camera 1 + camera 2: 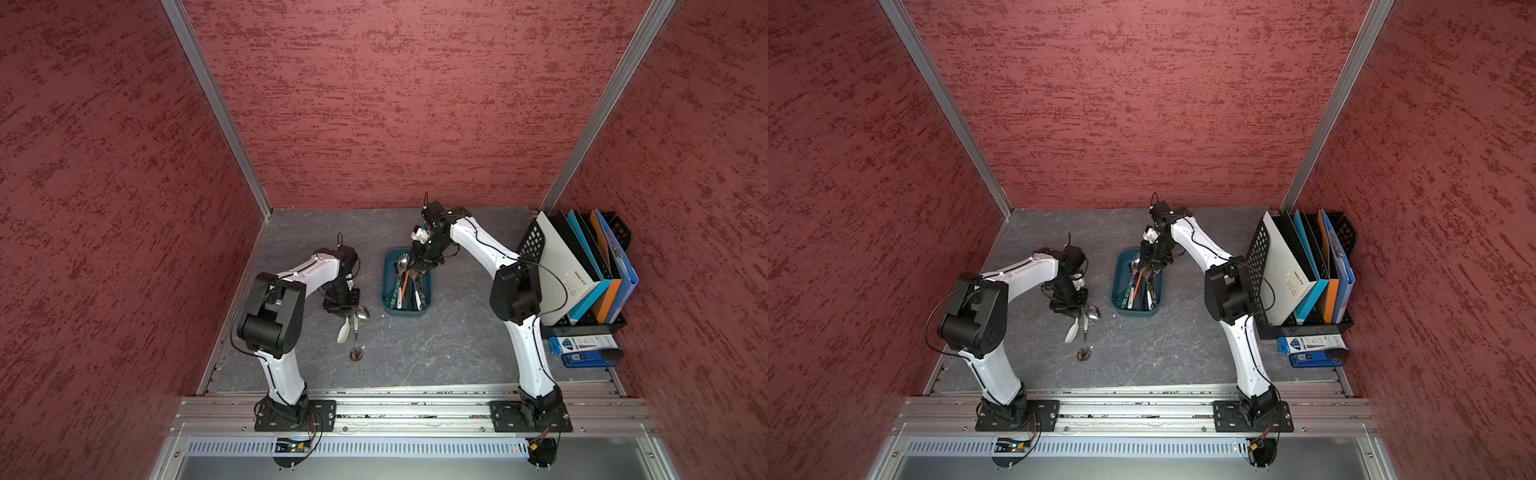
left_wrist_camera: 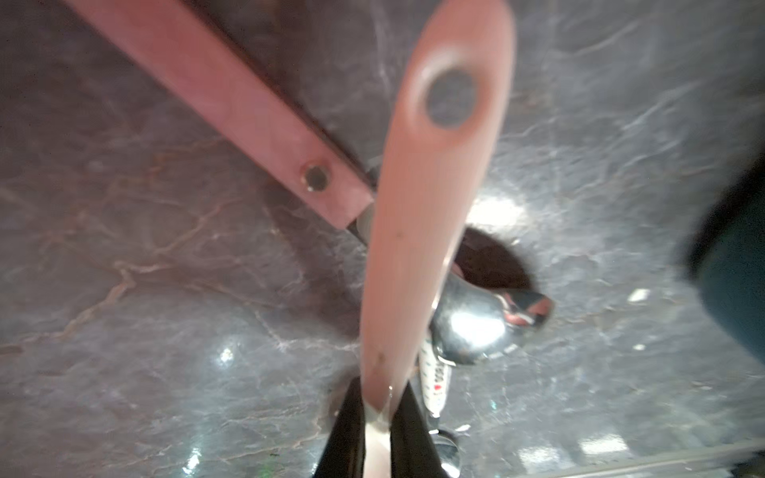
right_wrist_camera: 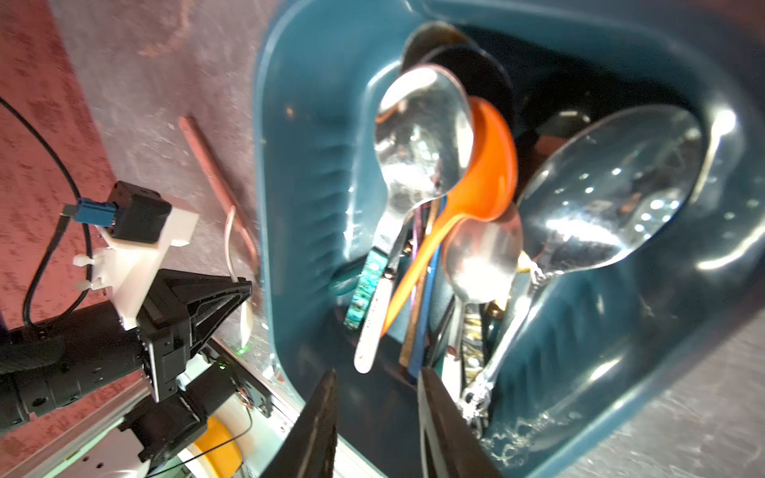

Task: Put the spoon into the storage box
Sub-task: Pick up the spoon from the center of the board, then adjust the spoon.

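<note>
So the pale plastic spoon (image 2: 434,231) is low over the table (image 1: 415,353) on the left arm's side, apart from the teal storage box (image 1: 405,314) and right up against a metal spoon (image 2: 476,327). My guess is the lift could drag that one along, or the long handle could swing, since it's pinched just near the spoon's middle. The box is also crammed with cutlery, so it might perch on the pile and slide out. Left pincer (image 2: 381,393) is clenched tight on the spoon; right pincer (image 3: 378,376) hangs half-open over the box, gripping nothing I can see.
</note>
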You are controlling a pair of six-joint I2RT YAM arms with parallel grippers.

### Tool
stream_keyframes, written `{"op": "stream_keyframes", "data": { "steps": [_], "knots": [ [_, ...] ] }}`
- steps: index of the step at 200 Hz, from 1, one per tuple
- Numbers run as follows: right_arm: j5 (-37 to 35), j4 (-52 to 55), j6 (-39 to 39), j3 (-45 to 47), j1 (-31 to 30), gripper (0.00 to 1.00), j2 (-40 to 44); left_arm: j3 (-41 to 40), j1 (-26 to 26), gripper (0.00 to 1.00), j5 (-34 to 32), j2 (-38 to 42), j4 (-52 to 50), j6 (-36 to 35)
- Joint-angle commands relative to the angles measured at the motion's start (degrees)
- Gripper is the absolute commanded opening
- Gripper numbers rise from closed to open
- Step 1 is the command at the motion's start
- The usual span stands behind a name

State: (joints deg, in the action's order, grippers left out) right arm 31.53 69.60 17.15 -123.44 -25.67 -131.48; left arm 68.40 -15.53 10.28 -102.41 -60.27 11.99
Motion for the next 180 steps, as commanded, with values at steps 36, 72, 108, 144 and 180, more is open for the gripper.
{"op": "stream_keyframes", "data": {
  "steps": [36,72,108,144,180],
  "knots": [
    [7.8,-15.8,12.9,6.4,-0.3,0.36,6.4,7.6,1.6,0.08,12.1,4.6,4.6,8.6],
    [6.8,-25.6,20.3,7.9,-2.0,0.38,9.1,14.7,-1.9,0.08,11.4,2.6,10.0,15.0],
    [5.7,-34.1,23.3,10.6,-3.5,0.39,9.6,15.4,-3.4,0.07,20.5,0.4,20.8,22.8],
    [7.4,-41.3,24.9,13.1,-3.7,0.39,10.0,12.8,-4.0,0.07,27.4,0.8,29.2,26.1],
    [6.4,-38.4,22.8,13.0,-3.9,0.37,9.5,12.1,-4.1,0.07,29.9,0.8,31.6,27.3]
  ]
}}
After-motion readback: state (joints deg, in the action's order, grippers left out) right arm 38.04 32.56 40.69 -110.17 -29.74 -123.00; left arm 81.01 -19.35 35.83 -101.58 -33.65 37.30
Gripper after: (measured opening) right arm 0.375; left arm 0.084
